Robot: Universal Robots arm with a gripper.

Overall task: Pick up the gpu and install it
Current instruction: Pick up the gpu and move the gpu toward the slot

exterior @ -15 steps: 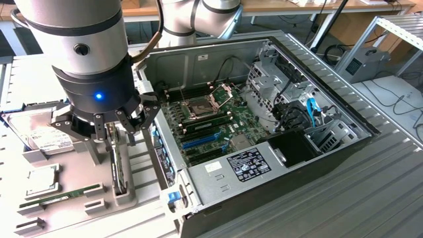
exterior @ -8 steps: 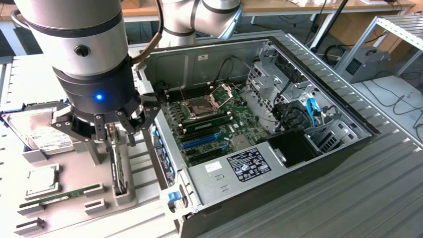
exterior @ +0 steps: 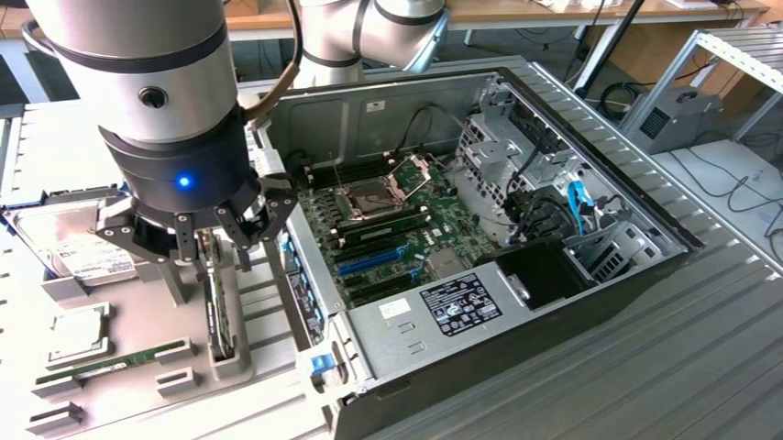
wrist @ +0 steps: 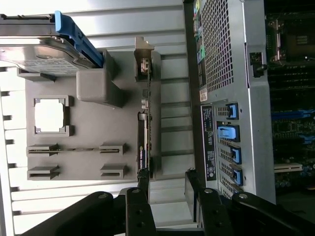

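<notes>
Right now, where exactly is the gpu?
In the exterior view the gpu stands on edge in the grey holder on that view's left, below the gripper, between the memory stick and the computer case.

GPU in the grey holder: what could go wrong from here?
The open gripper hangs over the thin dark GPU card standing on edge; one finger looks in line with it and may strike its top. The silver computer case wall is close, so the other finger could clip it.
</notes>
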